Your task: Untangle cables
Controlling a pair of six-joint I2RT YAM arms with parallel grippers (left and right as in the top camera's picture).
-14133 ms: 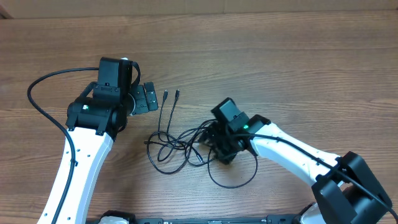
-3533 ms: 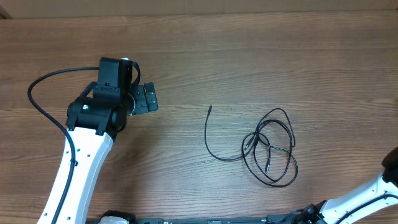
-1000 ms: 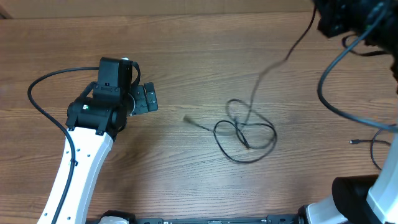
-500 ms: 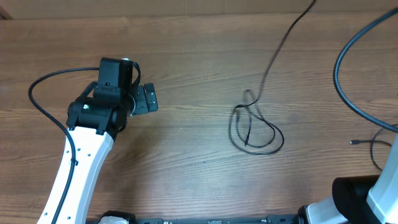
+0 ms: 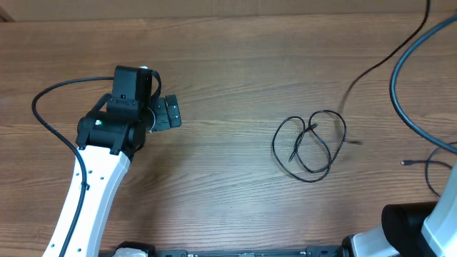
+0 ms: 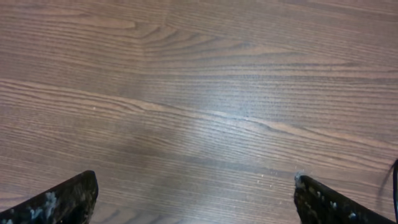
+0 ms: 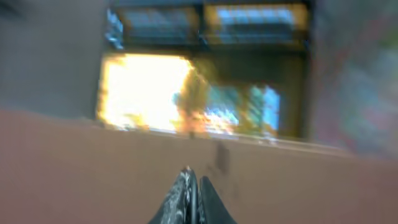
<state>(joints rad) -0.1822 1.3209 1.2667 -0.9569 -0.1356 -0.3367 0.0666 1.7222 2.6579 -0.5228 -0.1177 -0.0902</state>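
A thin black cable lies in a loose double loop [image 5: 310, 145] on the wooden table, right of centre. One blurred strand [image 5: 364, 71] rises beside it toward the top right corner and leaves the overhead view. Another thin cable with a small plug [image 5: 405, 163] lies at the right edge. My left gripper [image 5: 173, 113] rests wide open at the left, far from the cables; only bare wood shows between its fingers [image 6: 68, 199]. My right gripper [image 7: 191, 177] is out of the overhead view; its wrist view shows it shut, raised high and aimed at the blurred room.
The right arm's thick black wire [image 5: 394, 78] curves down the right side above the table. The right arm's white base [image 5: 418, 232] fills the bottom right corner. The left arm [image 5: 96, 178] and its own wire [image 5: 43, 121] occupy the left side.
The looped cable has slid to the right and settled into a rounder double loop. The lifted strand has swung right. The left arm has not moved.
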